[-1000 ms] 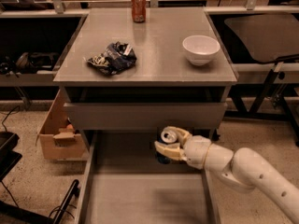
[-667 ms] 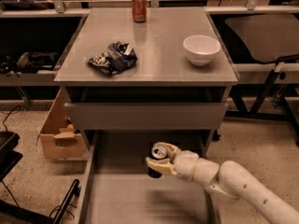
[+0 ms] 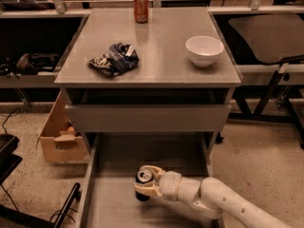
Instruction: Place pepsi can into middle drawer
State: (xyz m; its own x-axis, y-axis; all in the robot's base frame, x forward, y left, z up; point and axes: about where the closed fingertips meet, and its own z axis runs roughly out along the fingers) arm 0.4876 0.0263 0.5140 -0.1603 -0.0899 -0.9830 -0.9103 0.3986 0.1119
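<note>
The pepsi can (image 3: pixel 142 184) is dark with a silver top and stands upright, low over the floor of the pulled-out middle drawer (image 3: pixel 114 208). My gripper (image 3: pixel 145 183) reaches in from the lower right and is shut on the can, one finger on each side of it. The drawer is wide and grey with thin low side walls, and sticks out under the cabinet. The can's logo is not visible.
On the cabinet top (image 3: pixel 156 46) are an orange-red can (image 3: pixel 140 6) at the back, a crumpled dark chip bag (image 3: pixel 114 59) and a white bowl (image 3: pixel 204 50). A closed grey drawer front (image 3: pixel 147 118) sits above. A cardboard box (image 3: pixel 59 137) stands on the floor at left.
My gripper has carried the can leftward and lower, from near the drawer's back right to over the middle of the drawer floor.
</note>
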